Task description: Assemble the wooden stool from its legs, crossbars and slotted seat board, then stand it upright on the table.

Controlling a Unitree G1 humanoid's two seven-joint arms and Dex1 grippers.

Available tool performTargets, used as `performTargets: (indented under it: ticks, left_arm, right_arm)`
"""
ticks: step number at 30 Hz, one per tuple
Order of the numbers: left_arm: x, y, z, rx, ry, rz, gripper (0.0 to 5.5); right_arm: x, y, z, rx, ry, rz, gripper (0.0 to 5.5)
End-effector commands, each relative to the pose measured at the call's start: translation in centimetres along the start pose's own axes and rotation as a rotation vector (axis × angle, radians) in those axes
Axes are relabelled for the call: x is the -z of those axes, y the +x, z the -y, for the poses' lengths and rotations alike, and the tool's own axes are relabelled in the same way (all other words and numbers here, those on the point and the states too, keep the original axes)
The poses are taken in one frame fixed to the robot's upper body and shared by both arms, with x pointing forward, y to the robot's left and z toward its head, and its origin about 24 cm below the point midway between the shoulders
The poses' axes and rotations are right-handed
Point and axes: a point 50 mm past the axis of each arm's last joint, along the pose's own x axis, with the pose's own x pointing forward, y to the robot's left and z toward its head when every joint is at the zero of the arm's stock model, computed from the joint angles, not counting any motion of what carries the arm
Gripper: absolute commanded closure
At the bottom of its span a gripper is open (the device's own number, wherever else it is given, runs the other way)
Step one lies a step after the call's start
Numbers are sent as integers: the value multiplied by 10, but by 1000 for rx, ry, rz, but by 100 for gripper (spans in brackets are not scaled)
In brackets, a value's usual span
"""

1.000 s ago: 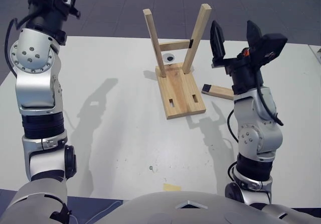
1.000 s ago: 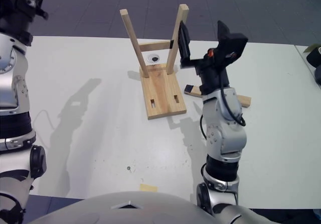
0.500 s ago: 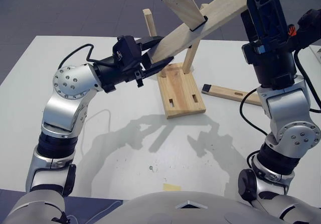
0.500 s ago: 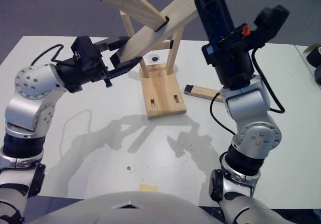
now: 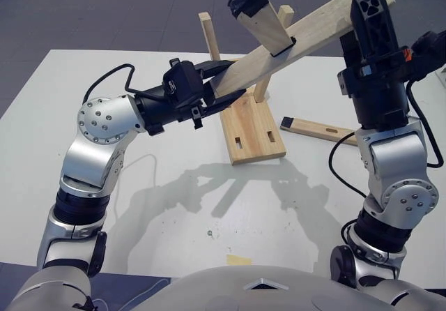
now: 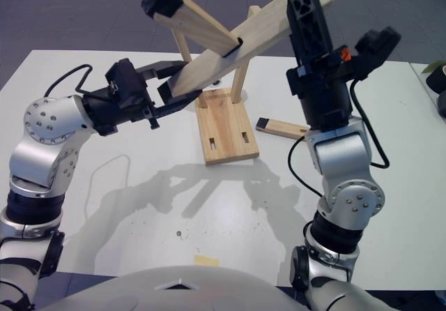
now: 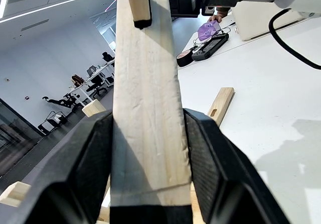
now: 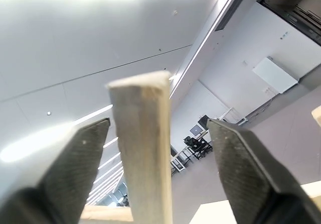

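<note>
- Held leg (image 5: 279,49): lower end buried between the fingers of the left tool (image 5: 226,82). A stretch near the upper end is covered by the right tool (image 5: 371,8).
- Left wrist view: this leg runs off the top and bottom edges, neither end seen.
- Seat board (image 5: 251,130): far end and foot of the left upright leg (image 5: 208,42) screened by held leg and left tool.
- Loose bar (image 5: 313,128) on table (image 5: 49,88): right end hidden behind right arm (image 5: 390,164).
- Right wrist view: leg cut at bottom edge.

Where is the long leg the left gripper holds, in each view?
Left eye: long leg slants from centre to upper right.
Right eye: leg slants centre to top right.
Left wrist: leg clamped in the left gripper.
Right wrist: leg inside the right gripper.
Landmark: the crossbar joined to it.
</note>
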Motion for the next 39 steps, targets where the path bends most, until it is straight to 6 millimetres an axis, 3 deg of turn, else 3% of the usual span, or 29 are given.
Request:
performTargets:
  ticks: [1,12,18,19,23,27,29,31,36,39]
  left_arm:
    - [-1,0,4,16,35,-4,343]
    - [0,-3,8,47,49,-15,343]
    - [0,-1,8,13,56,-13,344]
    - [0,-1,7,1,57,-13,307]
    - [0,-8,-9,-88,4,-13,244]
    - [6,-36,-38,-278,-17,-77,176]
    - [7,-44,-51,-408,-46,-76,140]
    - [10,-45,-51,-454,-65,-84,114]
    - [21,-32,-32,-392,-104,-106,35]
    - [24,-29,-27,-376,-114,-115,10]
  right_arm:
    - [8,-1,-4,1,16,-33,267]
    - [8,-1,-2,5,-94,-68,437]
    - [-1,-5,7,84,-9,81,447]
    - [-4,-7,10,104,-13,102,448]
    - [-30,-18,24,220,-138,195,448]
    - [-59,-48,49,415,-318,170,448]
    - [-56,-68,65,551,-389,77,448]
    - [-52,-81,80,664,-427,18,448]
    - [-26,-74,85,637,-428,-100,448]
    - [-21,-64,83,587,-444,-122,448]
